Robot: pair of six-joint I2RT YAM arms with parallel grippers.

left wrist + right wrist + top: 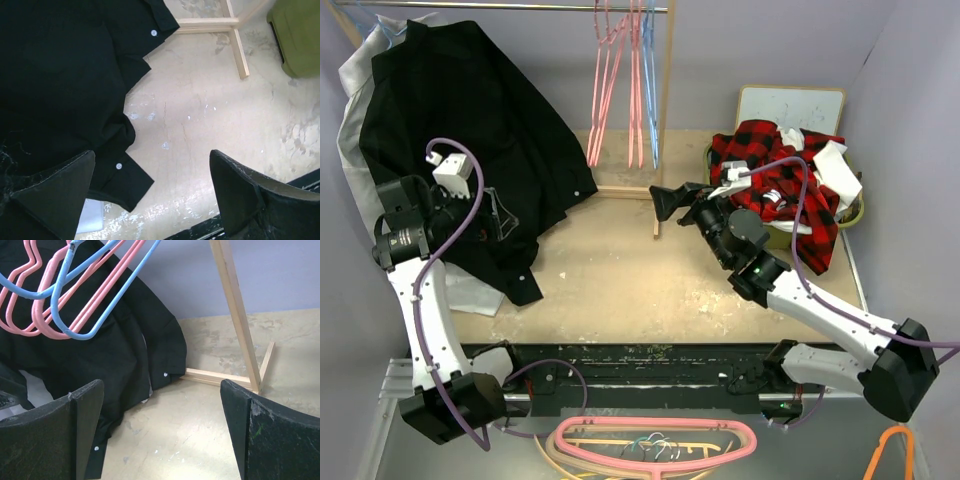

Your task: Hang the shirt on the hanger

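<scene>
Left tool [498,216]: fingers stood wide apart with nothing between them, high over the bench [610,270].
Right tool [665,203]: fingers were also spread wide and empty, pointing away from the bin [295,40].
Black shirt [460,120]: lay beneath and just beside the left tool, with a buttoned cuff close to one finger.
Shirt [770,170]: lay heaped in the green bin behind the right tool, beside its wrist on the side opposite its fingers. It was well apart from the left tool.
Hanger [131,280]: hung above and beyond the right tool's fingertips, among the pink hangers [604,100] on the rail [520,7]. It touched neither tool and was apart from the shirt.
</scene>
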